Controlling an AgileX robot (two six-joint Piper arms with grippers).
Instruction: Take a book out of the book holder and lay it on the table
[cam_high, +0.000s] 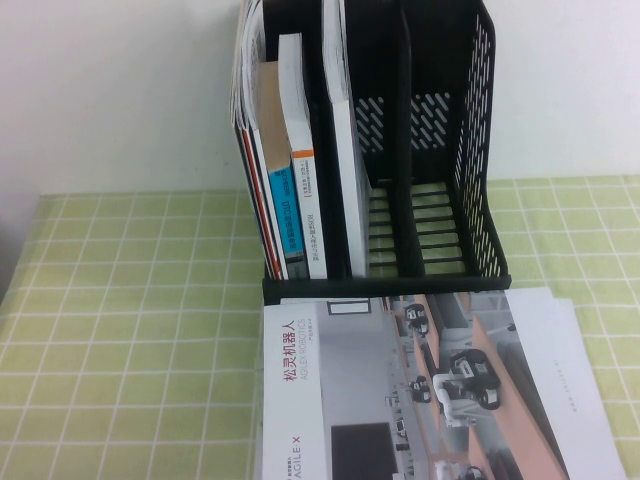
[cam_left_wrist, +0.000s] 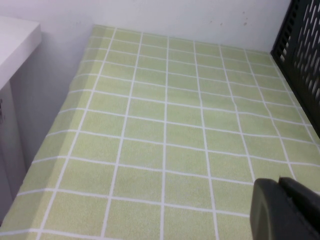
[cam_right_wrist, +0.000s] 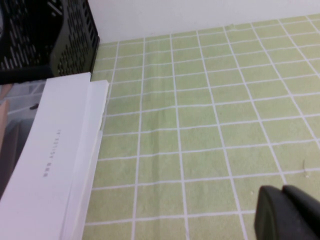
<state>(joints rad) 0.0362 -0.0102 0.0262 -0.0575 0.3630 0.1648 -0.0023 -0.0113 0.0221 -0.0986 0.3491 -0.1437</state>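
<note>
Grey and orange on its cover, the book (cam_high: 420, 390) lies flat on my green-checked bench (cam_high: 120, 350) at the near edge, its red title strip facing up and its far edge touching the front lip of the book holder (cam_high: 480, 150); it rests on other white sheets (cam_right_wrist: 92, 150) that stick out along its right side. My right tool (cam_right_wrist: 290, 212) hangs over bare cloth just right of those sheets, fingers together and gripping nothing. My left tool (cam_left_wrist: 285, 210) hovers over open cloth to the left of the holder; its fingers are together. Beyond the book, the black slotted holder stands upright: its left compartment is packed with thick books (cam_high: 295, 170) and brochures, the next holds a thin white brochure (cam_high: 340, 140), and the rightmost compartment holds nothing.
</note>
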